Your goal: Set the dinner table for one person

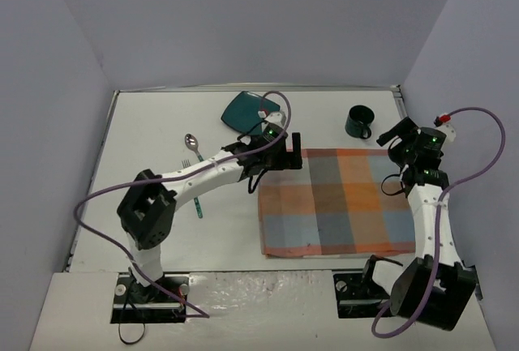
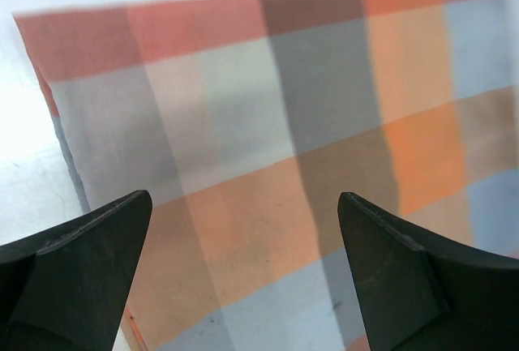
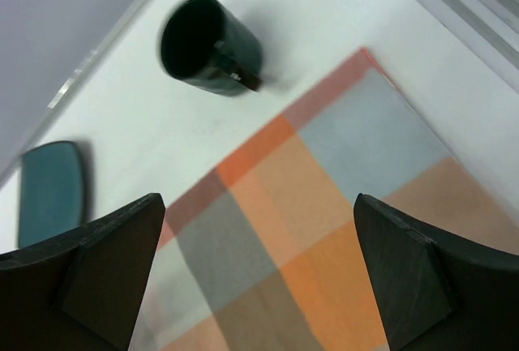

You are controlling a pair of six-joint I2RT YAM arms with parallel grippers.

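The white dinner table (image 1: 154,124) carries an orange-and-blue-grey plaid cloth (image 1: 340,201) spread flat at centre right. A teal plate (image 1: 247,112) lies at the back, and a dark green mug (image 1: 358,122) stands behind the cloth. A silver spoon (image 1: 191,141) lies at the left. My left gripper (image 1: 293,152) is open and empty above the cloth's far left corner (image 2: 243,197). My right gripper (image 1: 396,134) is open and empty above the cloth's far right part (image 3: 258,199). The mug (image 3: 209,47) and the plate (image 3: 50,193) also show in the right wrist view.
A teal utensil handle (image 1: 198,203) sticks out from under my left arm, near the spoon. Grey walls close the table at the back and both sides. A metal rail (image 1: 401,100) runs along the right edge.
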